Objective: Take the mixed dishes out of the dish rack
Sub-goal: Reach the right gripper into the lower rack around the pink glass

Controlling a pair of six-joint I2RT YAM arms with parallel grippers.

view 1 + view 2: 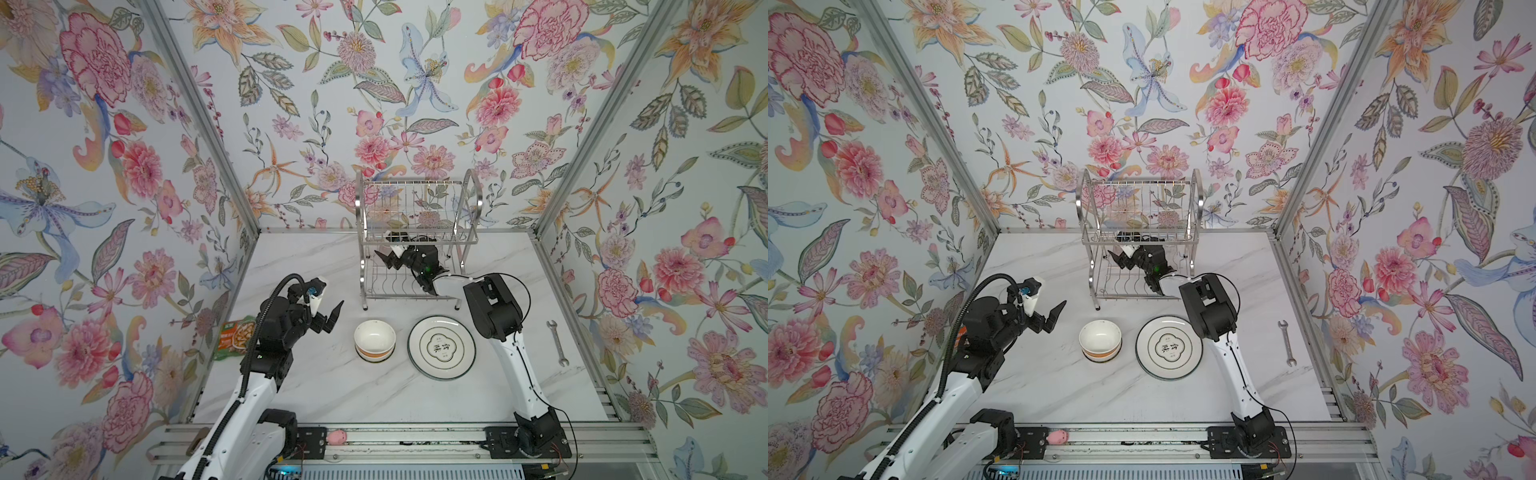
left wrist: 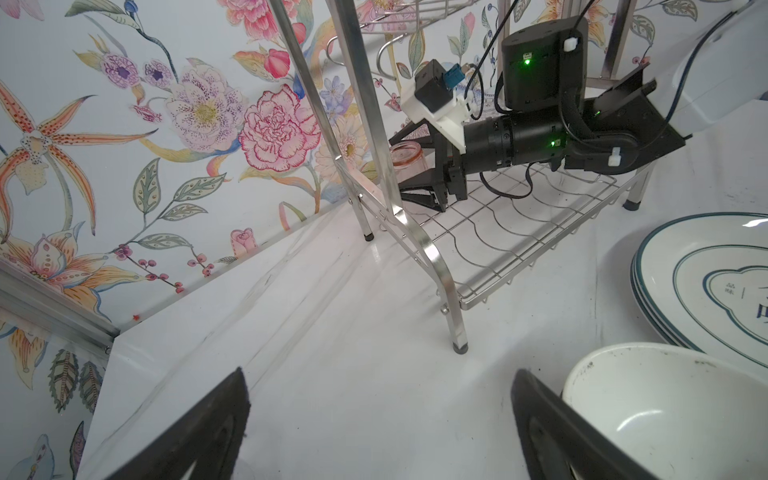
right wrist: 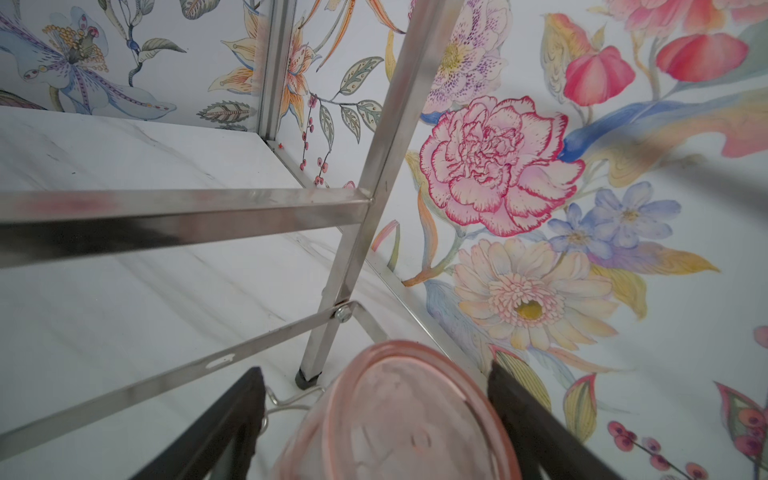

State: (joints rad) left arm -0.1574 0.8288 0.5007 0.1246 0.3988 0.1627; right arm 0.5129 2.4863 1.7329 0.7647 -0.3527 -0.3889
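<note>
Right wrist view cuts off pink tumbler [image 3: 407,415].

The rack [image 1: 409,208] crowds the back of the bench [image 1: 332,386]; its leg [image 3: 345,266] and brace [image 3: 166,376] stand close beside the tumbler [image 3: 399,415] inside. Bowl [image 1: 375,338] and plate [image 1: 441,347] sit just before it. The bench's near strip lies open.

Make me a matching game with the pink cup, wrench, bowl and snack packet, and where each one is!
Things:
1. pink glass tumbler
2. steel wrench
3. white bowl with an orange band
4. green-orange food packet

Places:
A. left edge of the white marble table
B. right edge of the table
C. in the chrome wire dish rack, between the fingers of the right gripper
D. beside the dark-rimmed white plates

Pairs: 1-C, 2-B, 3-D, 4-A.
</note>
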